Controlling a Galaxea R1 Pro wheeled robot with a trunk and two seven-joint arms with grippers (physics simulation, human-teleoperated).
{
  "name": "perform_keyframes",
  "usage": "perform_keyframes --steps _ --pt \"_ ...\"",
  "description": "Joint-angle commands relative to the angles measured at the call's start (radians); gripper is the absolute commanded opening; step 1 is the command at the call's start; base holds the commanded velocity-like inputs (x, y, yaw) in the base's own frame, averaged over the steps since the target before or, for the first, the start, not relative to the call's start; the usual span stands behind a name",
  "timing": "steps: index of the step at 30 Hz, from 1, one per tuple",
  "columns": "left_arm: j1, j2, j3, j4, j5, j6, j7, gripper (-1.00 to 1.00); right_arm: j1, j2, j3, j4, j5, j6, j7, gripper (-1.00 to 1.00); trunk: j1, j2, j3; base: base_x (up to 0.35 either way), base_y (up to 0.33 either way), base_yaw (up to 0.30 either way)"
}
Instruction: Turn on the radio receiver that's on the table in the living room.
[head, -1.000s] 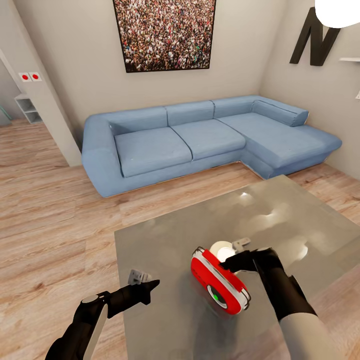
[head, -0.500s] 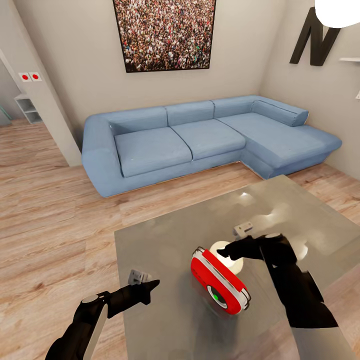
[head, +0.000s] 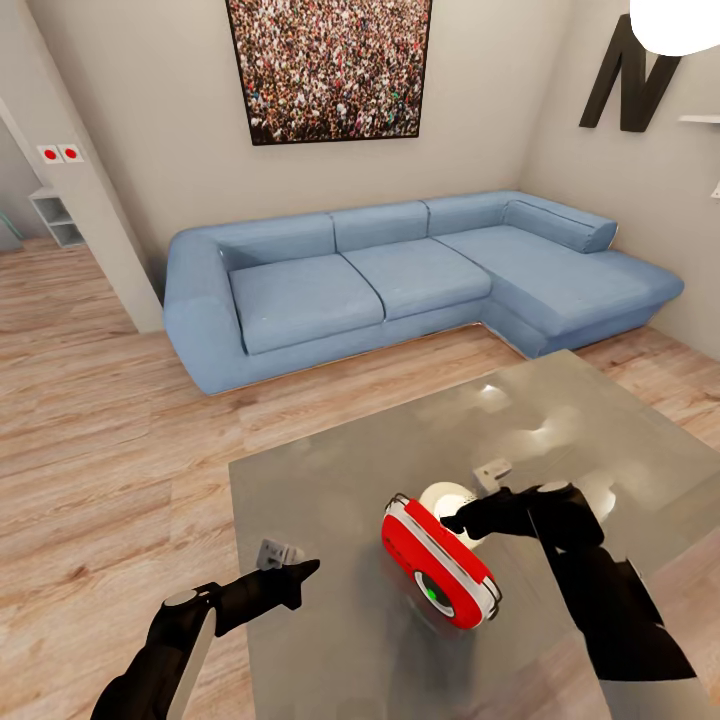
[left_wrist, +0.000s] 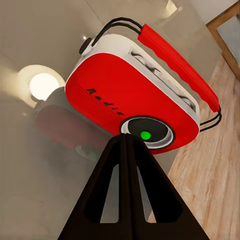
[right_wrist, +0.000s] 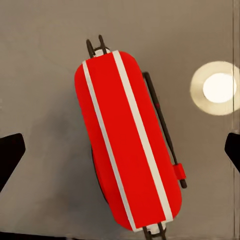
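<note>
Lying diagonally at lower centre on the surface (head: 330, 500), the radio (head: 440, 562) sits just left of the wide-spread right hand (head: 462, 522); the left hand (head: 300, 572), pinched narrow, waits farther left.

The radio receiver (left_wrist: 135, 95) carries the black script word "Radio" on its red face, and a big black letter "N" (head: 632, 75) hangs on the wall at two o'clock.

The glossy grey table (head: 330, 500) carries the radio receiver (head: 440, 563).

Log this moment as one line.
radio: on table, ungrasped | right gripper: open, above radio | left gripper: shut, aimed at dial
</note>
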Motion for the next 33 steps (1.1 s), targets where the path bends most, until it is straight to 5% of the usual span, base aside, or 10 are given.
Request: perform_keyframes --steps 1,6,12,18,22,27,33 --pt "0.000 0.000 0.000 0.000 0.000 0.000 0.000 -1.00 0.006 0.000 0.000 0.000 0.000 0.000 0.000 1.00 0.000 0.000 0.000 0.000 0.000 0.000" --pt "0.000 0.001 -0.001 0.001 0.003 0.000 0.000 -1.00 0.064 -0.016 0.000 -0.001 0.002 0.000 0.001 1.00 0.000 0.000 0.000 0.000 0.000 0.000" --pt "0.001 0.005 0.002 -0.007 -0.001 0.003 -0.005 -1.00 0.173 -0.088 -0.002 -0.009 0.003 -0.012 0.001 1.00 0.000 0.000 0.000 0.000 0.000 0.000" --pt "0.001 0.029 0.005 -0.012 -0.006 0.027 -0.008 -1.00 0.258 -0.118 -0.038 -0.010 0.001 -0.239 -0.006 1.00 0.000 0.000 0.000 0.000 0.000 0.000" --pt "0.002 0.063 0.003 -0.012 0.001 0.065 -0.009 -1.00 0.393 -0.122 -0.112 -0.011 0.001 -0.364 -0.007 1.00 0.000 0.000 0.000 0.000 0.000 0.000" --pt "0.003 0.071 0.003 -0.009 0.006 0.099 -0.010 -1.00 0.532 -0.119 -0.202 -0.010 0.001 -0.500 -0.006 1.00 0.000 0.000 0.000 0.000 0.000 0.000" --pt "0.003 0.068 0.003 -0.005 0.011 0.116 -0.011 -1.00 0.598 -0.113 -0.244 -0.001 -0.001 -0.604 -0.005 1.00 0.000 0.000 0.000 0.000 0.000 0.000"
